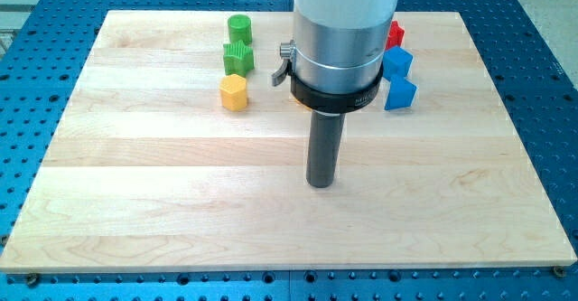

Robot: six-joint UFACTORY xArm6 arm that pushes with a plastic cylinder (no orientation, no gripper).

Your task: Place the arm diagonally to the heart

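Note:
My tip point(321, 183) rests on the wooden board point(181, 202), a little right of its middle. No heart block can be made out; the arm's wide body hides the board's upper middle. A sliver of orange-yellow point(295, 101) shows at the arm's left edge, shape hidden. A yellow hexagon block point(234, 93) lies up and left of the tip. Above it are a green star block point(238, 59) and a green cylinder point(239, 29). Two blue blocks point(398, 62) point(399, 94) and a red block point(395, 35) lie up and right of the tip.
The board sits on a blue perforated table point(542, 57). The arm's silver and black body point(345, 39) comes down from the view's top.

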